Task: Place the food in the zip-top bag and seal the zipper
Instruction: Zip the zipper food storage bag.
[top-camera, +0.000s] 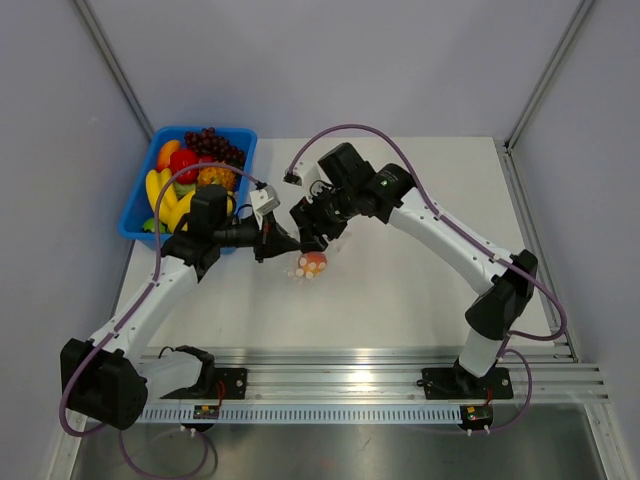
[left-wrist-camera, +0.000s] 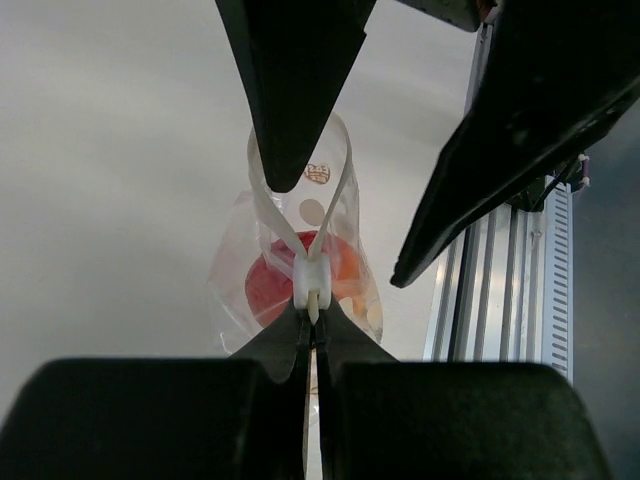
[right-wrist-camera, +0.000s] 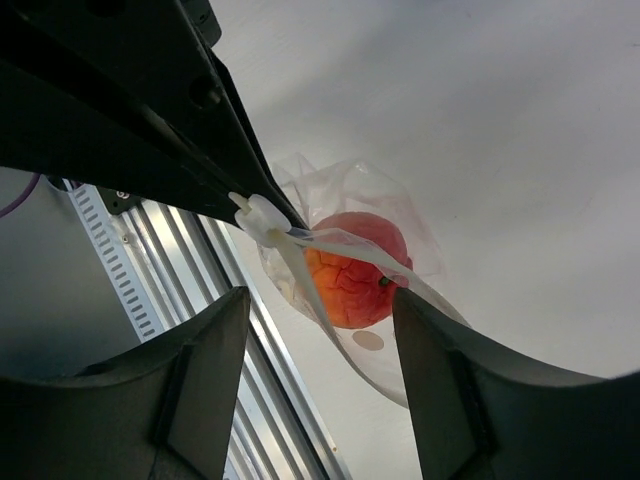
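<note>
1. Left wrist view: the food (left-wrist-camera: 268, 288) is blurred and seemingly partly hidden behind the zipper (left-wrist-camera: 280, 225) strip and the left gripper (left-wrist-camera: 313, 308).
2. From above, the zip-top bag (top-camera: 300, 270) is too small to show detail.

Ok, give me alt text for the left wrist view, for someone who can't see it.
The left gripper pinches a white tab at the mouth of the clear zip-top bag, with the orange-red fruit inside it. The right gripper holds its black fingers open close to the bag's gaping mouth.

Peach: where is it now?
The peach is near the centre of the table in the top view, inside the zip-top bag, between the left gripper, shut on the zipper, and the open right gripper.
</note>
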